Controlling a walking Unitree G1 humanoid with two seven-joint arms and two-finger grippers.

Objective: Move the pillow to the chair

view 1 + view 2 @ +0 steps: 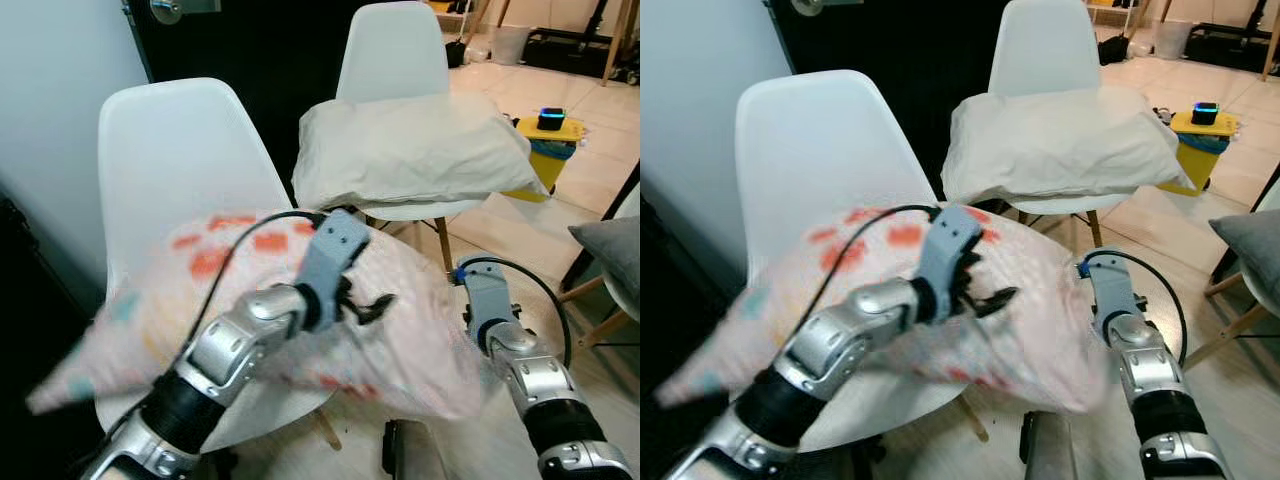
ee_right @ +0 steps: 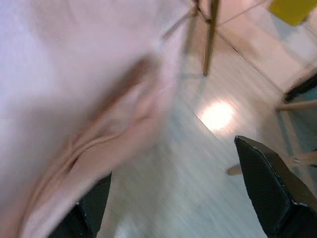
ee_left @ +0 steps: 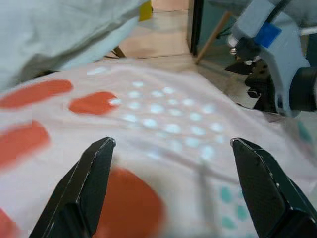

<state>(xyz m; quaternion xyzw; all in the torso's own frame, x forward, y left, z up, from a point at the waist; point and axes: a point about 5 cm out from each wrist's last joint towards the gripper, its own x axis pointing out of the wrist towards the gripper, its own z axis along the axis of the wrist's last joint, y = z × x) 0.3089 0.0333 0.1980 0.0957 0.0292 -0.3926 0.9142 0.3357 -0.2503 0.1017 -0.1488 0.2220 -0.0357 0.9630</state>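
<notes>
A pinkish pillow with orange and teal marks lies blurred across the seat of the near white chair, hanging over its front and right side. My left gripper hovers just above the pillow's middle, open; in the left wrist view its fingers straddle the patterned cloth without touching it. My right gripper is at the pillow's right edge, open wide, with the cloth beside one finger. Its fingertips are hidden behind the gripper's own body in the eye views, where the right wrist shows.
A second white chair behind carries a plain white pillow. A yellow bin stands on the floor at the right, and a grey cushion rests on a wooden-legged seat. A dark wall lies behind the chairs.
</notes>
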